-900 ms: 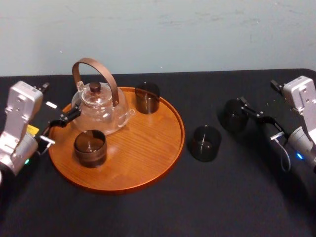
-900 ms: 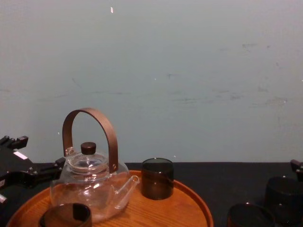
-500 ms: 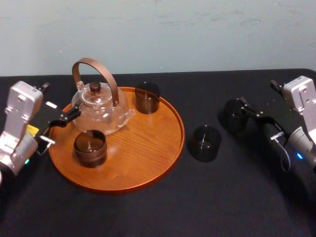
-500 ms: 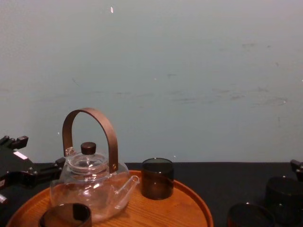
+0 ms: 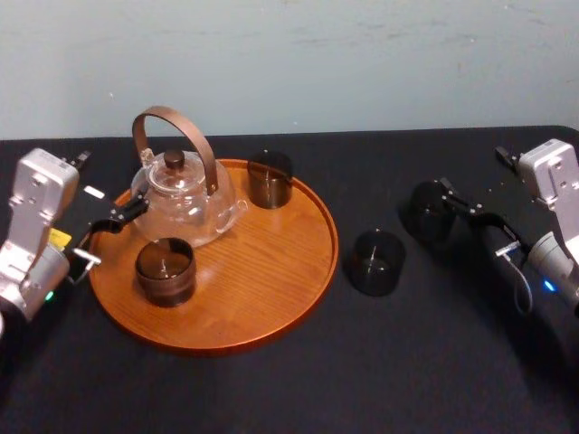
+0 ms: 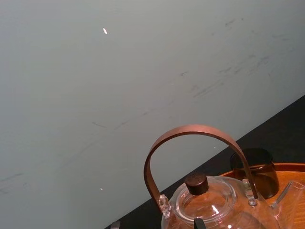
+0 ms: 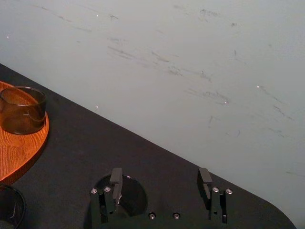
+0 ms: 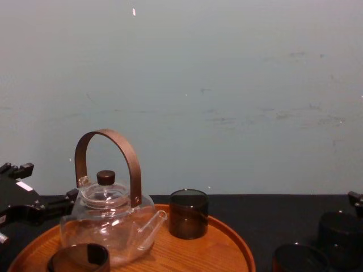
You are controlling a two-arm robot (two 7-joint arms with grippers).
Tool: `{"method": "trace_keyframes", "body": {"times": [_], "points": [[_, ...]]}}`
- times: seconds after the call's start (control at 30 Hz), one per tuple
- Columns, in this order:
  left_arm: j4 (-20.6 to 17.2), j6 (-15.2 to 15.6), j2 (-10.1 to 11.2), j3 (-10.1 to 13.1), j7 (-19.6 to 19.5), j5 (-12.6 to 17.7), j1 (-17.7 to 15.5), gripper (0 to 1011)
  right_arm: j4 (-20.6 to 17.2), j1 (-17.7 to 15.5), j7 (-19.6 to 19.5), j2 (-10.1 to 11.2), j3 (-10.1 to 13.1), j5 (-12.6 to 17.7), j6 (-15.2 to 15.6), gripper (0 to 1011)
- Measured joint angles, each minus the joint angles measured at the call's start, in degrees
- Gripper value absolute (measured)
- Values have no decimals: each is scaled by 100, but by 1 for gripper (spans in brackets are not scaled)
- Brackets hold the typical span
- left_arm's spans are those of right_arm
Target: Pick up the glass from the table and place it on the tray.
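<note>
I read this as a lab-style test bench: bare, scuffed pale wall [image 8: 227,85], matte black table [image 5: 298,389], tea set staged with a glass teapot [image 5: 185,194] on a wooden tray [image 5: 271,289].

Teapot [image 5: 185,194] is back-left on the tray [image 5: 271,307], rear glass [image 5: 270,179] right of it, front glass [image 5: 165,269] before it. Off-tray glass [image 5: 375,262] sits on the table [image 5: 362,380] just right, farthest glass [image 5: 427,212] beyond that.

Nothing legible anywhere: the white sticker [image 5: 93,192] and yellow sticker [image 5: 59,238] on the left arm [image 5: 34,212] are too small to read
</note>
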Motion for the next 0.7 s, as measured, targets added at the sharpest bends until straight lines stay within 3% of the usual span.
{"method": "trace_keyframes", "body": {"times": [0.7], "points": [[0, 0, 0, 0, 0, 0, 0, 1001, 0, 0, 0, 0, 0, 0, 0, 1002]]}}
